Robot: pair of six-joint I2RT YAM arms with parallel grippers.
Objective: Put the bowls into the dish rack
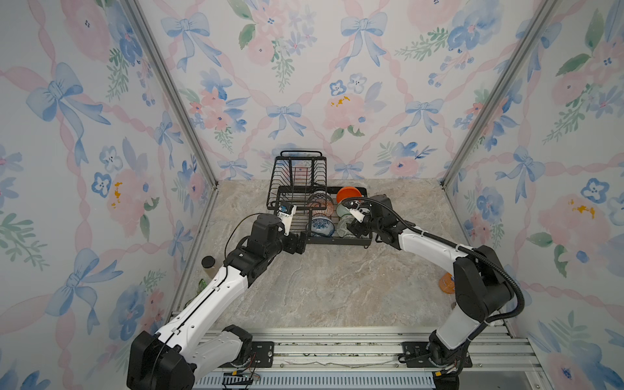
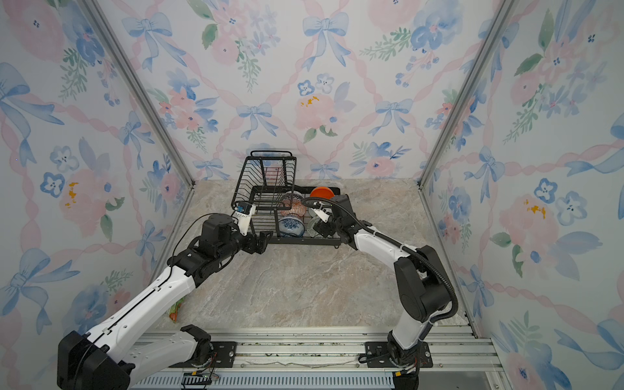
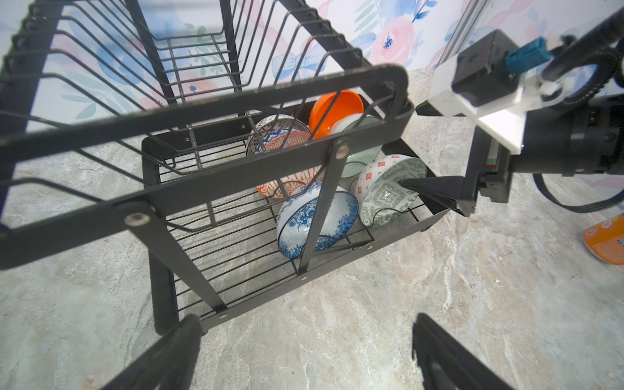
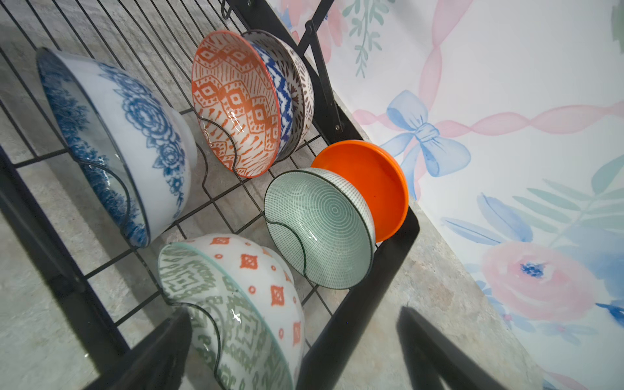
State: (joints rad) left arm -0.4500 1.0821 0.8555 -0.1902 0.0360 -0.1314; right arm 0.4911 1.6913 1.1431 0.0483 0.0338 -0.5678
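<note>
Six bowls (image 1: 322, 225), all on edge on the bottom tier of the dish rack (image 3: 135, 218), mid-counter (image 1: 337, 287) against the far edge.

Far row: white-black patterned bowl (image 4: 304, 87), orange-white patterned bowl (image 4: 236, 108) nested against it, plain orange bowl (image 4: 378, 182), mint green bowl (image 4: 320, 229).

Near row: blue-white floral bowl (image 4: 135, 135), green-white geometric bowl (image 4: 243, 304).

Right claw (image 4: 295, 312): jaws wide apart, astride the green-white geometric bowl's rim. One finger (image 3: 435, 189) may touch its inside; hard to tell.

Left claw (image 3: 302, 322): jaws apart, holding nothing, over bare counter off the rack's near left corner.
</note>
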